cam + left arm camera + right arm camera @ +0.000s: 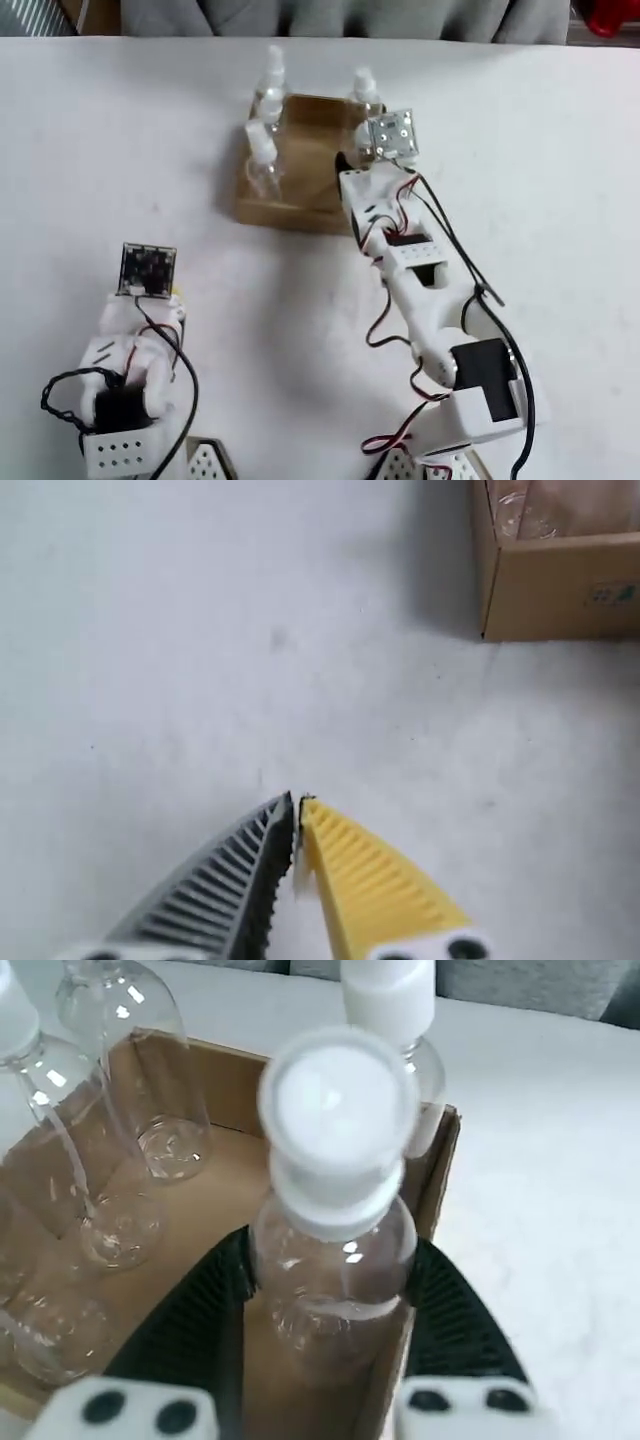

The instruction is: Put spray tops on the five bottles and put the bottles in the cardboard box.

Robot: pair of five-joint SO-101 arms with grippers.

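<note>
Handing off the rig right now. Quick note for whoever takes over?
Left gripper: shut, empty, over the table, short of the cardboard box.
Right gripper: shut on a topped bottle just inside the box's right wall; can't tell if its base is down.
Upright and topped in the box: far-right bottle, far-left bottle, near-left bottle. The right wrist view hints at one more on the left; count unsure.
Done: tops on every bottle whose neck shows.
Left: release the held bottle, retract, confirm five in the box.
</note>
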